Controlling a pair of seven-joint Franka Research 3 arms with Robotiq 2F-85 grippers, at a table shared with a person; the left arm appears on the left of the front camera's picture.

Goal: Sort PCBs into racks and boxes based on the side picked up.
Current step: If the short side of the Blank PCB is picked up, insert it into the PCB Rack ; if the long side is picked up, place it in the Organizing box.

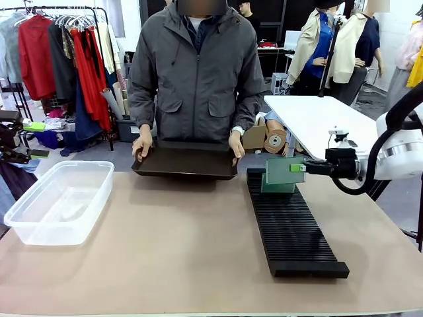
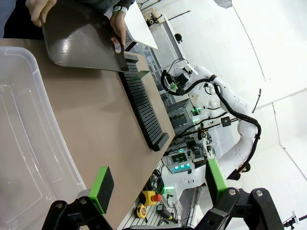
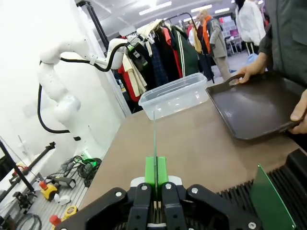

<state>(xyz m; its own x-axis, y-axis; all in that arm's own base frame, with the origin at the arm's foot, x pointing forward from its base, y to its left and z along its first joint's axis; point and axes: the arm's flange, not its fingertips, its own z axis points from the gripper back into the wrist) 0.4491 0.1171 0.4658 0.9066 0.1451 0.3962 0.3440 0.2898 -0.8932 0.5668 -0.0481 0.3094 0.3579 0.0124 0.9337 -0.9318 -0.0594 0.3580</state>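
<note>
While pinched in right gripper [image 1: 299,168], PCB [image 1: 281,170] upright over rack [image 1: 294,231], left gripper [image 2: 156,184] wide.

No legible text or labels

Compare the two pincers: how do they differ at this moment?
The left pincer stands open, nothing between its pads; the right pincer is shut on a PCB. The left pincer is near the clear tub; the right pincer holds its PCB over the black rack. Both have green pads.
</note>
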